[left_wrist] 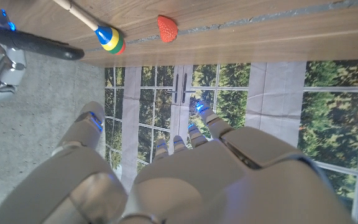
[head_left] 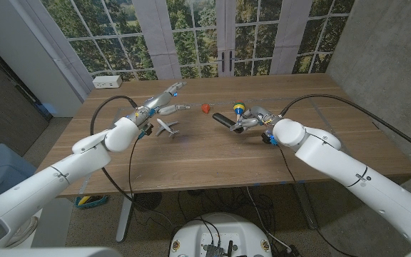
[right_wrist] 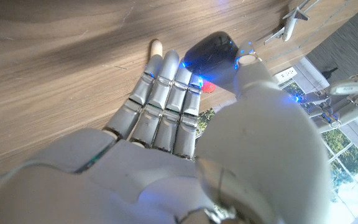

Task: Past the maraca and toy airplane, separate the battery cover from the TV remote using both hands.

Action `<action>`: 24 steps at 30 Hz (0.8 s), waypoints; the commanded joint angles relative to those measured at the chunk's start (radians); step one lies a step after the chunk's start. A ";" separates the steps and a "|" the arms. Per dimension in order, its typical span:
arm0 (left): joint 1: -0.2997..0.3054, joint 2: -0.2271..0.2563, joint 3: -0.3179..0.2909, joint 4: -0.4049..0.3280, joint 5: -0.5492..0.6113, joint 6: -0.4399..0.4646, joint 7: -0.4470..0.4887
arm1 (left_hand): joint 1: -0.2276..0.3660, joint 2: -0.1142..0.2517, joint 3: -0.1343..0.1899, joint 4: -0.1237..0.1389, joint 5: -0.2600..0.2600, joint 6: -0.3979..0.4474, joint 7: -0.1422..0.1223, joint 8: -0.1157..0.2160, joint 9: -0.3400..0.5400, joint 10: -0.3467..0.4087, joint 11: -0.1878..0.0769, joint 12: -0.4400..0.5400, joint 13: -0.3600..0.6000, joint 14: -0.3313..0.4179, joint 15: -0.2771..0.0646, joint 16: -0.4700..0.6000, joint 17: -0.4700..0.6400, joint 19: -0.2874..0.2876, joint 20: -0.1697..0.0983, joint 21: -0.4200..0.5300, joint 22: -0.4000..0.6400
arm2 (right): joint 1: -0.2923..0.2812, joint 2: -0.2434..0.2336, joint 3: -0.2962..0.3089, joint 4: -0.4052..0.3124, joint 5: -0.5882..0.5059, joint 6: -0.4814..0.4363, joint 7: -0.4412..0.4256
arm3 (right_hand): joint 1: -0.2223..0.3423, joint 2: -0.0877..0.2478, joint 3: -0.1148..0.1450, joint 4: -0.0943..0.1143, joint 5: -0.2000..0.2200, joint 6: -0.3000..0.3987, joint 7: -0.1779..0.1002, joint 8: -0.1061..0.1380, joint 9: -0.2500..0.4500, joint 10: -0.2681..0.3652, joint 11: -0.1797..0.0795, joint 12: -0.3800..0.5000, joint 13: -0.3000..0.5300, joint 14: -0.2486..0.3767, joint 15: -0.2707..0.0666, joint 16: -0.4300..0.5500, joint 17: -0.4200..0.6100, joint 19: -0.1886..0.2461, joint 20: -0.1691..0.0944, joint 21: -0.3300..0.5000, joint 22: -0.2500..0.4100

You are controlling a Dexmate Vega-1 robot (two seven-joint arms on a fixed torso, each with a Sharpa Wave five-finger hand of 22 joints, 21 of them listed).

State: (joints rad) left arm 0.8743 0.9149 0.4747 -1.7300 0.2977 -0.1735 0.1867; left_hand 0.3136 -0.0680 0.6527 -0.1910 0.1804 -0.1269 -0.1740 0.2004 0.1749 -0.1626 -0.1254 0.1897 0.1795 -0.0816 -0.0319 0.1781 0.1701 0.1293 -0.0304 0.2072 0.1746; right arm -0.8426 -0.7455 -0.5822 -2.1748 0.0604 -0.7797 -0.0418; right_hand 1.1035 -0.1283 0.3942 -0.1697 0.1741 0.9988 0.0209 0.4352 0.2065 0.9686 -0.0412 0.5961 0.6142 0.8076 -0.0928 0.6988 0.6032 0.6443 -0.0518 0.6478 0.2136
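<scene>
I count one TV remote point(head_left: 224, 120), one maraca point(head_left: 240, 108), one toy airplane point(head_left: 166, 127), one small red strawberry-like piece point(head_left: 205, 108), one white power strip point(head_left: 107, 81) at the far left corner. My right hand point(head_left: 247, 123) clamps on the remote, lifted just off the surface, dark end pointing toward the left hand; the maraca's striped head sits just behind it. My left hand point(head_left: 164, 101) hovers past the airplane, fingers spread apart, holding nothing. Hard to make out: the battery cover itself, since my right wrist view gives only the remote's rounded dark tip point(right_wrist: 211, 51) over the fingers point(right_wrist: 166, 93). The maraca's stick is cut off in the left wrist view. Surface point(head_left: 191, 153) is brown wood planking; behind it, a wall of paned windows with green trees, grey wall on the right.
</scene>
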 commanded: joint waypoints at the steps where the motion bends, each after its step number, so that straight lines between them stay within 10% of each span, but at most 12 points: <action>1: -0.024 0.010 0.024 -0.013 0.133 -0.028 0.002 | 0.016 -0.018 -0.006 0.001 0.008 -0.002 -0.011 0.005 0.003 0.000 -0.014 0.006 0.002 0.008 -0.022 0.006 0.003 0.014 0.004 0.005 0.004 | 0.035 -0.014 0.035 -0.001 0.177 -0.029 -0.035 | 0.222 0.222 -0.001 -0.002 0.007 0.029 -0.017 0.004 0.006 0.095 -0.080 -0.002 0.005 0.003 -0.142 -0.006 0.008 -0.004 -0.001 0.013 0.003; 24: -0.069 -0.023 0.071 0.001 0.326 -0.107 0.065 | 0.192 -0.053 -0.016 0.006 0.013 0.121 -0.038 0.057 0.011 0.096 -0.038 0.023 0.003 0.099 -0.041 0.015 0.003 0.079 0.010 0.012 0.007 | 0.088 -0.045 0.027 -0.009 0.369 -0.026 -0.082 | 0.218 0.223 -0.005 0.001 0.012 0.038 -0.009 0.004 0.007 0.101 -0.078 -0.010 0.007 0.013 -0.139 -0.027 0.031 -0.007 0.001 0.046 0.000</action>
State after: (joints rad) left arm 0.8261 0.9071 0.5245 -1.7372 0.5134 -0.2459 0.2033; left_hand 0.4882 -0.1233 0.6317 -0.1867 0.1932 -0.0175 -0.2071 0.2513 0.1835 -0.0790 -0.1617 0.2044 0.1793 0.0057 -0.0321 0.1897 0.1699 0.1987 -0.0181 0.2147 0.1795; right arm -0.7812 -0.7681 -0.5435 -2.1787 0.3575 -0.8256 -0.1110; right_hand 1.1035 -0.1283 0.3941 -0.1698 0.1815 1.0095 0.0317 0.4370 0.2139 0.9739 -0.0360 0.5904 0.6204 0.8113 -0.0965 0.6731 0.6281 0.6444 -0.0518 0.6846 0.2139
